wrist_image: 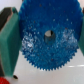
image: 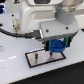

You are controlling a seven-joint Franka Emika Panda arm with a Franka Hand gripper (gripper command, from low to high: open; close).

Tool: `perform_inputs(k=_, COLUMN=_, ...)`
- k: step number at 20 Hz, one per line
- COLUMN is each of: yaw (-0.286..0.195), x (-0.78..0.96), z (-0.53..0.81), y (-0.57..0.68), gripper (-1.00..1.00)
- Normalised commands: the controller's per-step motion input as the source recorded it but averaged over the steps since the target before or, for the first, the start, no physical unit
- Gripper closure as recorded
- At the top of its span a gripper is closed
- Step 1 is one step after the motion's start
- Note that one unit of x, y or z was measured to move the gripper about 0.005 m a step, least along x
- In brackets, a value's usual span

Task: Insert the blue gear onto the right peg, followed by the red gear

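— Over by the grey plate (image: 44,58), can you see what the arm is doing?

— Mostly. Its big white body fills the upper part of the exterior view and hides a lot. The gripper (image: 56,46) hangs low above the plate's end toward the exterior view's right, and the blue gear (image: 57,47) sits between its fingers.

— So it has hold of it?

— Yes. In the wrist view the blue gear (wrist_image: 49,34) takes up almost the whole picture, with a green finger pad (wrist_image: 11,41) pressed against its toothed rim on one side and another pad at the opposite edge, half cut off. The jaws are clamped on the rim.

— Is the gear on the peg?

— Not yet. I can just make out the right peg below the gear; the gear and fingers partly cover that end of the plate. The hole in the gear just looks pale and blurred.

— And the red gear?

— Only a red sliver (wrist_image: 3,80) at the very corner of the wrist view, too little to say for certain. From the exterior view I can't find it.

— Anything else?

— A black cable (image: 15,34) runs across the white table (image: 15,70) toward the arm.
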Motion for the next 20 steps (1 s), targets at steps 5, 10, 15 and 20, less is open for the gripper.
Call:
perform_inputs(k=5, yaw=0.000, x=0.12, z=-0.07, y=-0.17, gripper=1.00)
perform_inputs(k=10, yaw=0.000, x=0.07, z=0.15, y=-0.08, gripper=1.00)
perform_inputs(k=15, yaw=0.000, x=0.07, z=0.16, y=-0.04, gripper=1.00)
perform_inputs(k=20, yaw=0.000, x=0.11, z=0.10, y=-0.09, gripper=1.00)
